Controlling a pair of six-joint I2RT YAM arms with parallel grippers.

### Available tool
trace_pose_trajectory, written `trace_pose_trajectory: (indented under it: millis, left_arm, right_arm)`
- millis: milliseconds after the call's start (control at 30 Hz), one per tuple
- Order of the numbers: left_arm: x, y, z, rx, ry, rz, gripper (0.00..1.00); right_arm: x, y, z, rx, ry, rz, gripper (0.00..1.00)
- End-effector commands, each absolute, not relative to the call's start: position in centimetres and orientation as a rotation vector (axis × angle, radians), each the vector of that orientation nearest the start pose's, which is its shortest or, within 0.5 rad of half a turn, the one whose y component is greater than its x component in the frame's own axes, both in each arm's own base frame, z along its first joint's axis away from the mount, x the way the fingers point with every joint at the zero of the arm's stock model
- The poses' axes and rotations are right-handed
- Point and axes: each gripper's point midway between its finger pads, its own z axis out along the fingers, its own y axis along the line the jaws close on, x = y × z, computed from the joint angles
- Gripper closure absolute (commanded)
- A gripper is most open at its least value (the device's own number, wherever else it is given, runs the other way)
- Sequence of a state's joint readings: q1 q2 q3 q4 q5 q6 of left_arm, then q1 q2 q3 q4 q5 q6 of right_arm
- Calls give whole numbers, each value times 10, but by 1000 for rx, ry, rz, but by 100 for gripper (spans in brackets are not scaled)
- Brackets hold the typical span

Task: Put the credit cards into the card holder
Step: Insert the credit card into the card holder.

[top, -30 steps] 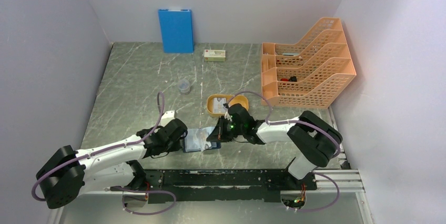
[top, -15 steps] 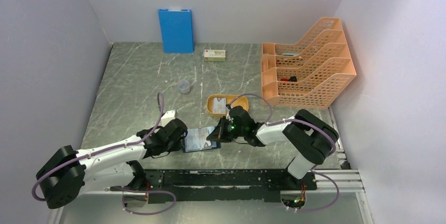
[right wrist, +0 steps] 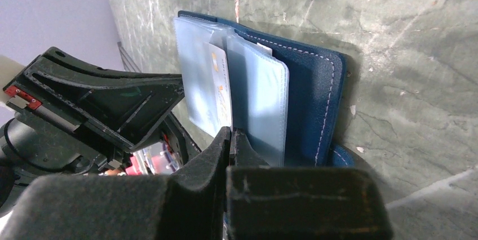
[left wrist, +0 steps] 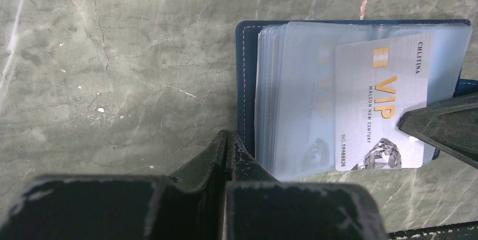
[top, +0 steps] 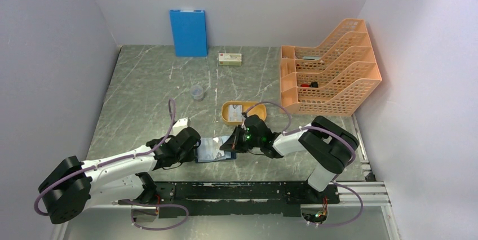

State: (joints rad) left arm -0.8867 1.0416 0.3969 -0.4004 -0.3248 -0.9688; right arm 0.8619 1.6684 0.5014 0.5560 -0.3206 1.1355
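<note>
The navy card holder [top: 216, 150] lies open on the table between my two grippers, its clear sleeve pages up. It shows in the left wrist view [left wrist: 349, 88] and the right wrist view [right wrist: 304, 82]. A pale VIP credit card [left wrist: 380, 102] sits partly inside a sleeve; it shows edge-on in the right wrist view [right wrist: 221, 90]. My right gripper [right wrist: 232, 136] is shut, its tips against that card's outer edge [top: 231, 145]. My left gripper [left wrist: 228, 138] is shut, its tips at the holder's left edge [top: 195, 152]. Another credit card [top: 237, 109] lies in the orange tray.
The orange oval tray [top: 228, 117] sits just behind the holder. A small clear cup [top: 197, 92] stands mid-table. A blue board [top: 189, 32] leans on the back wall beside a white box with a red label [top: 230, 58]. An orange file rack [top: 330, 74] stands at the right.
My right gripper has shifted a little left towards the holder. The left arm has stayed put.
</note>
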Motion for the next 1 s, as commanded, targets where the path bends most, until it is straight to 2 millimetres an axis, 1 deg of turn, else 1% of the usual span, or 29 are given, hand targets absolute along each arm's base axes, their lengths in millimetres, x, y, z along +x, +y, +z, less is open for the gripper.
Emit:
trace_pose_trajectory:
  millis: [0,133,500,800,967]
  left_arm:
    - [142,-150,-7,-206,2637,-271,95]
    - [141,-149,-7,-208,2637,-270,95]
    - [141,-148,-8,-208,2638,-269,95]
    - [141,-151,-8,-207,2640,-284,95]
    - [139,-153,-11,-210,2647,-301,95]
  right_arm:
    - [173,330,9,216,2585,1225,100]
    - [177,323,6,247,2581,1174,100]
    - [176,317,-4,267,2607,1118,100]
    - [172,327,2,216,2602,1168,100]
    - [165,336,2,186,2611,1183,100]
